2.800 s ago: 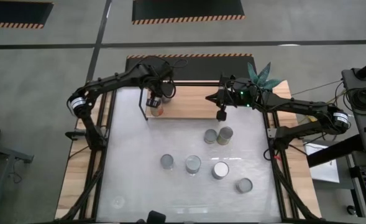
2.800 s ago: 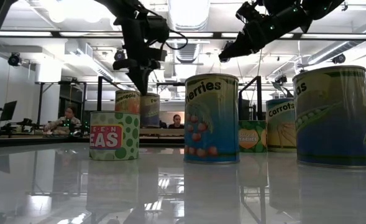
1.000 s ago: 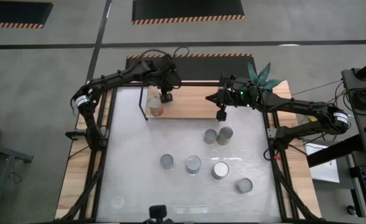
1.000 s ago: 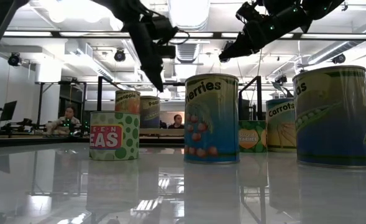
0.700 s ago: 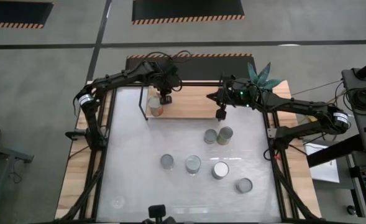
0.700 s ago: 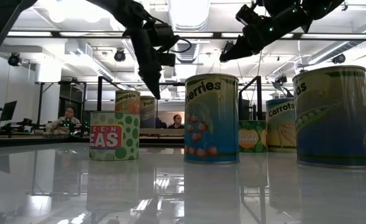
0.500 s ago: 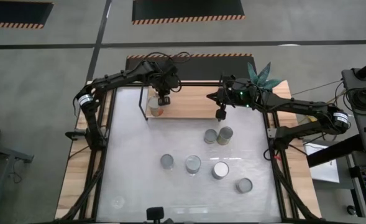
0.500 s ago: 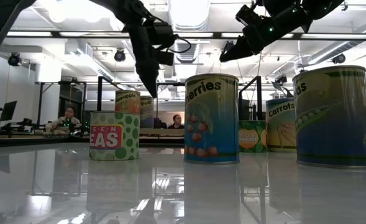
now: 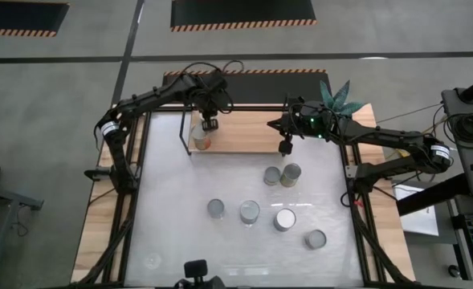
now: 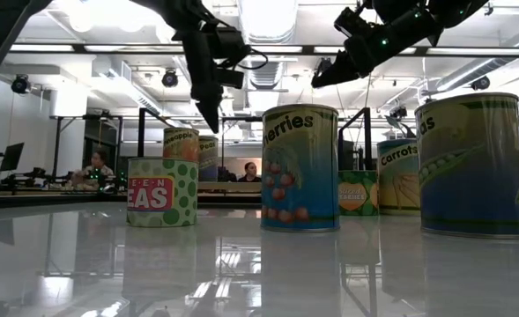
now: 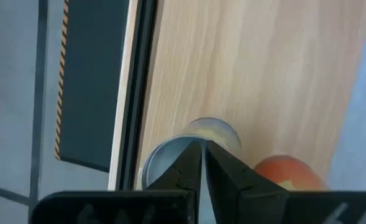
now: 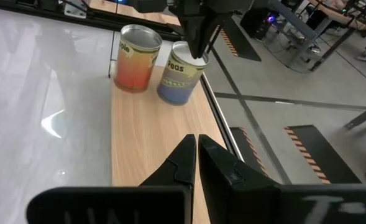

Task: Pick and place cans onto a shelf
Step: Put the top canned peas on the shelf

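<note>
Honestly these cans [image 9: 250, 212] look rigid and slick-sided, likely hefty if full, so pinch one across the middle of its label. Six stand on the white table [image 9: 172, 233], two on the shelf's [image 9: 244, 136] left end. Left gripper [image 9: 209, 124] hovers closed and empty above those two, right gripper [image 9: 285, 148] closed over the shelf's right end.

A robotics lab or test hall.
Bare grey floor [image 9: 59, 80] carries black mats edged with orange-black hazard tape [image 9: 242, 26]. Beyond the worktop [image 10: 241, 264], an open ceiling with ducts [image 10: 122, 75] and strip lights [image 10: 266, 18], and people [image 10: 96, 167] seated at desks with monitors [image 10: 14, 155].
</note>
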Available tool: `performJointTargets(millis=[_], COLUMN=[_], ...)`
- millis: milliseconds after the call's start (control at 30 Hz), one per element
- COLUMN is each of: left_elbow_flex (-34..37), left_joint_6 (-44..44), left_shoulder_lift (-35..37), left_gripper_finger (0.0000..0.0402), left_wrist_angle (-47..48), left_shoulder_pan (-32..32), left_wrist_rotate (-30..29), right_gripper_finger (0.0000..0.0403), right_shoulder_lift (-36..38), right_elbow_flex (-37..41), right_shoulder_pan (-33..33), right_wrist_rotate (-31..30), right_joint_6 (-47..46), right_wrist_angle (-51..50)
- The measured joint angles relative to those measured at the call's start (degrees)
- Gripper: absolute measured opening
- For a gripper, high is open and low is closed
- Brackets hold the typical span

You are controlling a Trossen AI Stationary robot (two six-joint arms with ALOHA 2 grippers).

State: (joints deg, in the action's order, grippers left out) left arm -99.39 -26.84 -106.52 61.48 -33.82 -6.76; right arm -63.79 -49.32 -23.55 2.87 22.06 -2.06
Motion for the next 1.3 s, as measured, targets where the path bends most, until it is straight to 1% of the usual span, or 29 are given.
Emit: performJointTargets(millis=[800, 1100, 1300], left_elbow_flex=[3.08, 2.92, 2.92], left_joint_6=[1.85, -3.61, -5.46], left_shoulder_lift=[-0.09, 0.47, 0.58], left_gripper_finger=[0.0001, 0.0001, 0.0001], left_wrist_angle=[-1.47, 3.41, 4.14], left_shoulder_pan=[-0.24, -0.11, -0.11], left_wrist_rotate=[-0.18, -0.17, -0.16], right_gripper_finger=[0.0009, 0.0009, 0.0009], right_shoulder_lift=[0.0, 0.0, 0.0], right_elbow_flex=[0.0, 0.0, 0.0], right_shoulder_pan=[0.0, 0.0, 0.0], right_wrist_rotate=[0.0, 0.0, 0.0], right_joint_6=[0.03, 0.03, 0.24], right_wrist_angle=[-0.26, -0.26, -0.26])
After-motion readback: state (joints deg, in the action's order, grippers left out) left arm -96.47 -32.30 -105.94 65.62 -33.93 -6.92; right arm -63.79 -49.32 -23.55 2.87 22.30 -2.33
